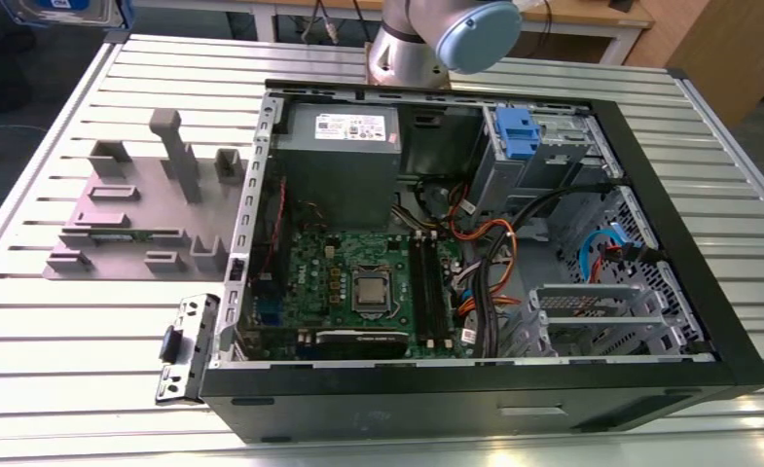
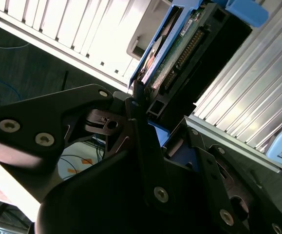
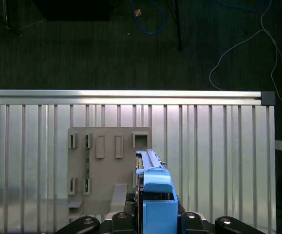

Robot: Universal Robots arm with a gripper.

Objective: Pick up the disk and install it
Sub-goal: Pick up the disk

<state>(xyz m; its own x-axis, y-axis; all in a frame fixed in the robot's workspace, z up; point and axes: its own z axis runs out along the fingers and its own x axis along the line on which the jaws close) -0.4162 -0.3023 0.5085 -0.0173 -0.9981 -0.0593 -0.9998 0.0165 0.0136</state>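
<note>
One disk (image 3: pixel 153 192), one gripper (image 3: pixel 153 217), one open computer case (image 1: pixel 486 394) and one grey fixture plate (image 3: pixel 106 170) on one slatted aluminium table (image 1: pixel 70 389). The disk stands edge-on between the two fingers (image 2: pixel 143 141), which are clamped on it from either side. In the first wrist view it hangs over the fixture plate. The plate lies beside the case, at the exterior view's left.

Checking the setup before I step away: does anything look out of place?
No, nothing looks out of place. The disk sits straight between the jaws of the gripper.
</note>
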